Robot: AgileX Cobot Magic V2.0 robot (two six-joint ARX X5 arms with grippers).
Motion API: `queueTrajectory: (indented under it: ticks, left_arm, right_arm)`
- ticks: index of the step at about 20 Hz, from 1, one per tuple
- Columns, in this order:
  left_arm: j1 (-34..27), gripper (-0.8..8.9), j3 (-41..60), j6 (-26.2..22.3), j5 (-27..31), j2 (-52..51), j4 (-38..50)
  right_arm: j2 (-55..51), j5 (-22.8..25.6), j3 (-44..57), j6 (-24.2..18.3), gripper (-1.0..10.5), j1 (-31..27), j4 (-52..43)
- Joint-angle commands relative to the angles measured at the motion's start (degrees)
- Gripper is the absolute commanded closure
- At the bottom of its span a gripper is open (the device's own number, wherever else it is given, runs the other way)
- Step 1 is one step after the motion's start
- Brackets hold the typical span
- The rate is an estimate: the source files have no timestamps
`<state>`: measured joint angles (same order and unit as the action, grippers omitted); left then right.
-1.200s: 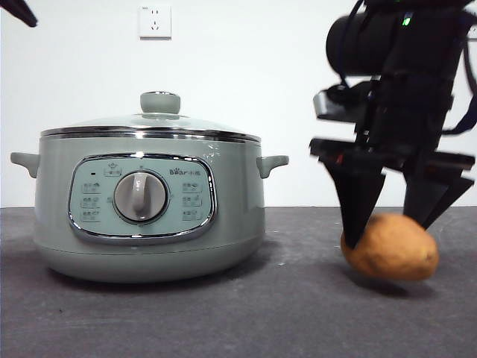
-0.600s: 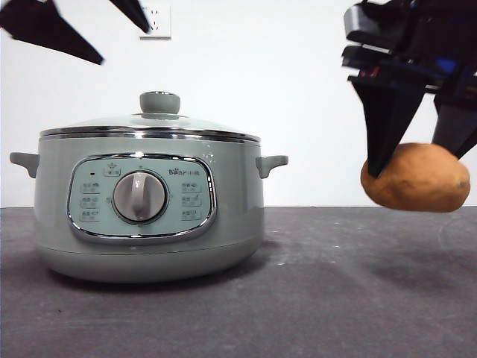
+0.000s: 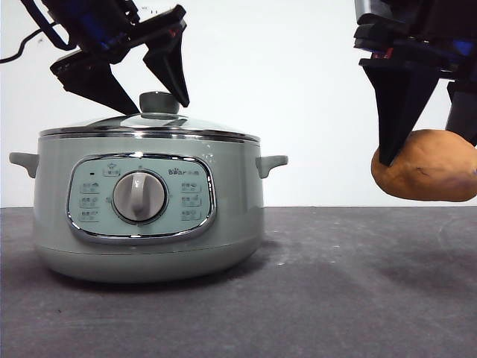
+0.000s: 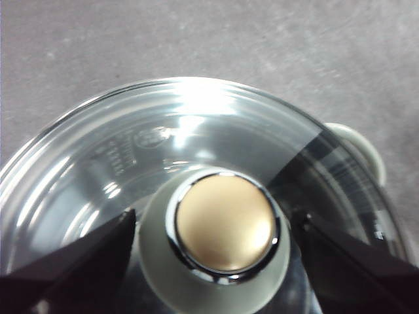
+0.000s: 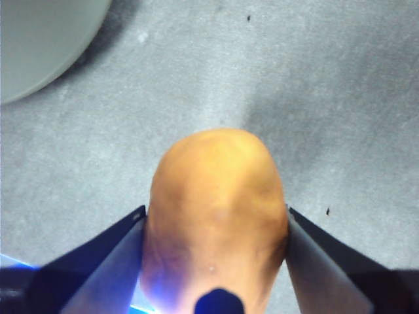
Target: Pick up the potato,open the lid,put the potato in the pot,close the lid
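The pot [image 3: 149,209] sits on the counter [image 3: 313,298] with the lid [image 3: 149,127] on. The left pincer [image 3: 153,97] is spread around the lid's knob [image 4: 222,229]. The right pincer [image 5: 216,229] pinches the potato [image 3: 425,168], held above the counter, well apart from the pot.

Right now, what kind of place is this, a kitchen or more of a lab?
Likely a lab test bench, not a kitchen: the pot stands alone on a bare dark table before a blank white wall with one outlet, and two robot grippers work there, the right gripper holding the potato.
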<state>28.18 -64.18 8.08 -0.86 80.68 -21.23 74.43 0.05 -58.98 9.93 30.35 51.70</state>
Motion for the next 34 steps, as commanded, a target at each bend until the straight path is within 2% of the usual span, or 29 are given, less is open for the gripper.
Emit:
queueTrajectory:
  ticks: [1, 2, 3, 10, 14, 18, 21, 24, 29, 34]
  left_arm:
    - [0.7, 6.28, 0.0, -1.2, 1.3, -0.1, 0.6]
    - [0.7, 7.46, 0.0, -2.4, 1.1, -0.1, 0.5]
    - [0.7, 8.20, 0.0, -3.0, 1.1, -0.1, 0.5]
    - [1.0, 8.22, 0.0, -3.8, 1.3, -0.7, 1.7]
    - [1.0, 8.22, 0.0, -3.9, 1.6, -4.8, 3.5]
    - [1.0, 8.22, 0.0, -5.4, 3.1, -12.9, 2.3]
    - [1.0, 8.22, 0.0, -6.4, 4.4, -21.6, -1.7]
    - [1.0, 8.22, 0.0, -6.9, 8.9, -30.7, -7.6]
    - [1.0, 8.22, 0.0, -6.9, 14.2, -42.7, -16.2]
    - [1.0, 8.22, 0.0, -6.9, 14.4, -49.0, -19.2]
  right_arm:
    - [0.0, 0.1, -0.1, 0.7, 9.5, 0.0, 0.0]
    - [0.0, 0.1, -0.1, 0.7, 9.5, 0.0, 0.0]
    - [0.0, 0.1, -0.1, 0.7, 9.5, 0.0, 0.0]
    - [0.0, 0.1, -0.1, 0.7, 9.5, 0.0, 0.1]
    - [0.0, 0.1, -0.1, 0.7, 9.5, 0.0, -0.3]
    - [0.0, 0.0, -0.1, 0.8, 9.5, 0.1, -2.2]
    - [0.0, -0.1, -0.2, 0.8, 9.5, 0.1, -4.8]
    - [0.0, -0.1, -1.5, 0.8, 9.5, 0.1, -7.1]
    - [2.7, -0.6, -11.4, 0.0, 9.5, 1.6, -8.0]
    - [13.2, -1.9, -26.7, -2.7, 9.5, 6.3, -7.6]
